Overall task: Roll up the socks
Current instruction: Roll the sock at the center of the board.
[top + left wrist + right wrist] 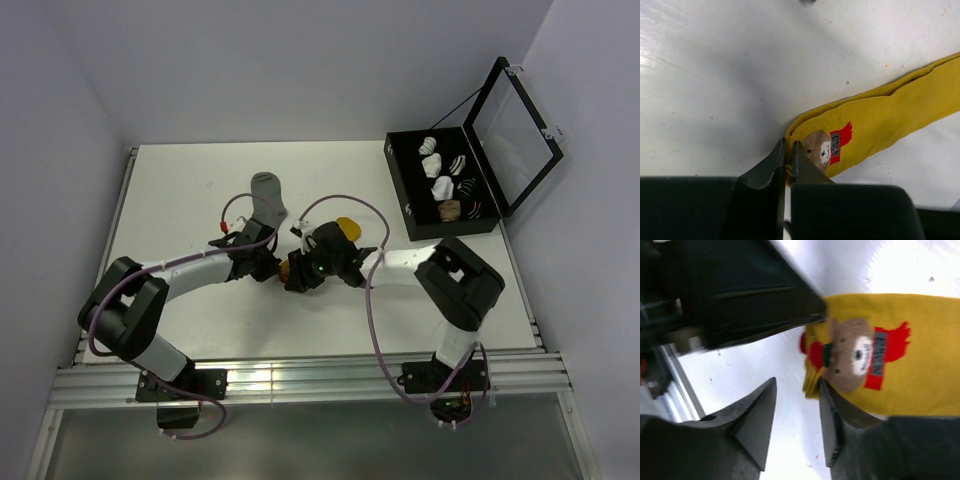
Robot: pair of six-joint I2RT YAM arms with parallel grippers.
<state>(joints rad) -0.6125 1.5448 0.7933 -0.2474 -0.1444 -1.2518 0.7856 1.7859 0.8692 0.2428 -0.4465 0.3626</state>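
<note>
We have the left gripper (788, 150) pinched fully together on the cuff edge of the mustard-yellow sock (880, 112), with a thin sliver of yellow fabric clamped between the tips. The right gripper (797, 385) has its jaws parted about halfway and grips nothing. The sock's cuff corner sits in the gap against the inner face of one finger, and the other finger is clear of it over bare table (730, 75). The two grippers are nose to nose at that cuff. The left one's black finger fills the upper left of the right wrist view, its tip touching the fabric.

Sock look: flat, unrolled, doubled layers visible at the cuff edge. It's a mustard knit with a brown bear-face patch (852, 355) right at the gripped end. The patch has a white muzzle, a red scarf or flag shape (892, 347) behind it, and a small grey label whose lettering we can't read. From the left gripper the sock runs away as a long flat strip, with a fold seam along one edge. In the top view most of it is hidden under the right wrist; only a yellow bit shows beyond.

The grey sock (268, 192) lies flat on the table just beyond the left wrist, apart from the yellow one, and neither gripper touches it.

Further out, well off the right arm's far side, is an open black case (400, 195), lid up, with white, striped and tan sock bundles (441, 187) inside.
</note>
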